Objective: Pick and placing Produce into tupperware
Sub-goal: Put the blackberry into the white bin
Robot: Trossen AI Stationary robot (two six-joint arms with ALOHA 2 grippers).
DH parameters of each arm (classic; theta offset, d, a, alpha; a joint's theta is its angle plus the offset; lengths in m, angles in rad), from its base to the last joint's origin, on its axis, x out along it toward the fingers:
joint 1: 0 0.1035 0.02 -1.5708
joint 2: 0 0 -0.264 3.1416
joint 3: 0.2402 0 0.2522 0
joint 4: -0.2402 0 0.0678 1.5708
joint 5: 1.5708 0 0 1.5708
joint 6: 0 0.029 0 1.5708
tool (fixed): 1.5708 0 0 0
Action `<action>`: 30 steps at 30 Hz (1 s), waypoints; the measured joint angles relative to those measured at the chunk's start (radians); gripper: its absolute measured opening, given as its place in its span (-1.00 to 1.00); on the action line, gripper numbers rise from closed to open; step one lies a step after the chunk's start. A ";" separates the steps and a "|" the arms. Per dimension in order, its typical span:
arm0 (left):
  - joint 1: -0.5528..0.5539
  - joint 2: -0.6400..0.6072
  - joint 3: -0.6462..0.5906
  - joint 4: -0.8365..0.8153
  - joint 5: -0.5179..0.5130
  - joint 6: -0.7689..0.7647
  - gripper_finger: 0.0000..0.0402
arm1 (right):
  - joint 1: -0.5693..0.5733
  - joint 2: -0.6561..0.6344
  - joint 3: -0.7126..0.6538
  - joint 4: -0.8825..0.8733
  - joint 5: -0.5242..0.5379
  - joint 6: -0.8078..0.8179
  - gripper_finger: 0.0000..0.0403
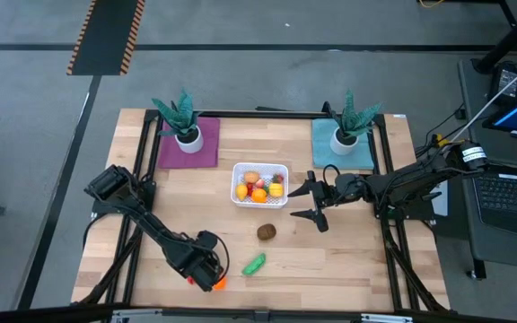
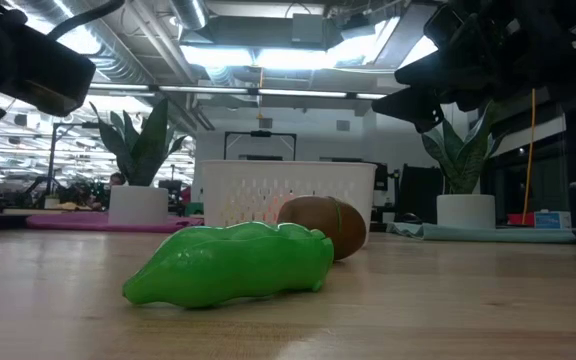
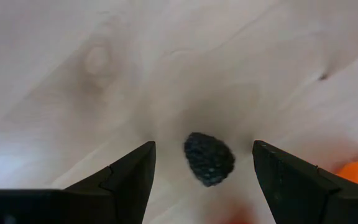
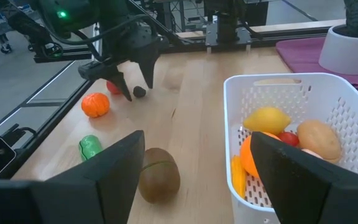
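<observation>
Hovering low over the pale wooden table (image 1: pixel 151 269), the left gripper (image 3: pixel 204 171) is spreading its two dark fingers (image 3: pixel 126 180) wide, gripping nothing; a small dark bumpy berry-like piece (image 3: pixel 209 158) is lying on the boards between them, touching neither. Just beside that gripper, a round orange toy fruit (image 4: pixel 96 104) is resting on the wood. Farther from it, an elongated glossy green plastic vegetable (image 2: pixel 230 265) is lying on its side, and beyond that a brown egg-shaped kiwi-like piece (image 4: pixel 159 175) is sitting near the container.

Hanging above the table, just beside the small white perforated plastic tupperware (image 1: pixel 237 177), the right gripper (image 1: pixel 315 201) is also standing open and empty. Inside the tupperware, yellow, orange, red and tan toy produce pieces (image 4: pixel 278 140) are piling together. Well beyond both grippers, two spiky green potted plants (image 1: pixel 183 121) are standing on coloured mats.
</observation>
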 joint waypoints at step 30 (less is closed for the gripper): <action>0.007 0.035 0.002 0.011 0.021 -0.018 -0.10 | 0.000 0.000 0.000 0.003 0.000 0.003 0.46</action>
